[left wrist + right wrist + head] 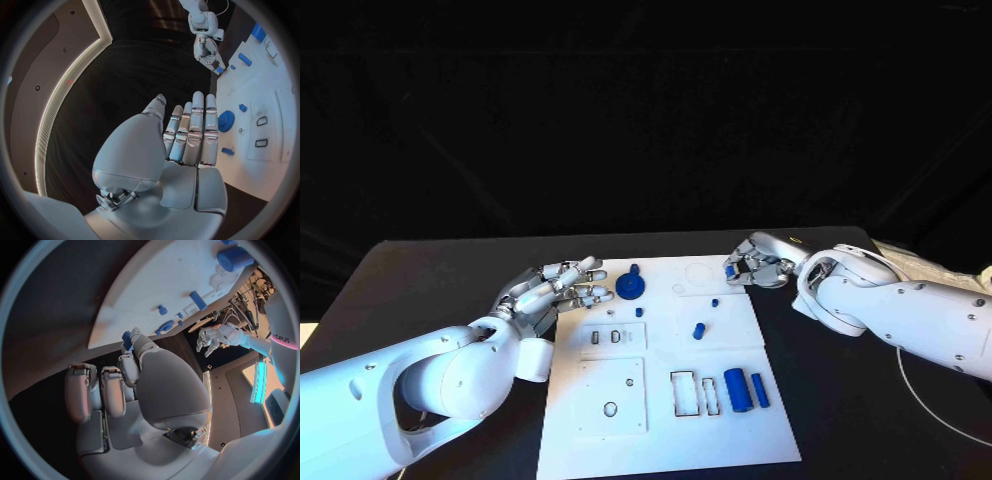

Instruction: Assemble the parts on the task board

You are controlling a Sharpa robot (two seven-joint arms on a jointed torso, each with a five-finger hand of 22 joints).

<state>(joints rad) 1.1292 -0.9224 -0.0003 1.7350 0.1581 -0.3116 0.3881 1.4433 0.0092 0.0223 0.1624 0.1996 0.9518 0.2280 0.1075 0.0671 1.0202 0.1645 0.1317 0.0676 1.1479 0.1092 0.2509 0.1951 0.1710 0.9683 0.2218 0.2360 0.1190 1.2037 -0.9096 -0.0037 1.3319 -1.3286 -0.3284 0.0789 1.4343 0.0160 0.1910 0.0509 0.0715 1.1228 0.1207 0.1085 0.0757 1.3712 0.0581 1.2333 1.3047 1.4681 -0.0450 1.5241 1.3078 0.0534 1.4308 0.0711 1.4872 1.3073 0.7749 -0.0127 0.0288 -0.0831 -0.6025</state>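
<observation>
Nearest us in the head view, our left arm is reaching in over the black counter (444, 270), and the silver left hand (560, 290) is hovering at the left edge of the flat white task board (661, 420) with its fingers spread and nothing in them. On the board a round blue gear-like part (630, 288) is lying just beside those fingertips, a short blue peg (698, 331) is sitting near the middle, and two long blue bars (746, 389) are lying side by side toward the near right. Our right hand (750, 268) is curling at the board's far right edge, pinching a small blue part (731, 270).

From the left wrist view, the left hand (187, 135) is stretching flat and released, with the gear-like part (226, 120) on the board just beyond it.

From the right wrist view, the right hand (119, 385) is holding the small blue part (127, 340) at its fingertips, close to the board's edge (125, 315).
</observation>
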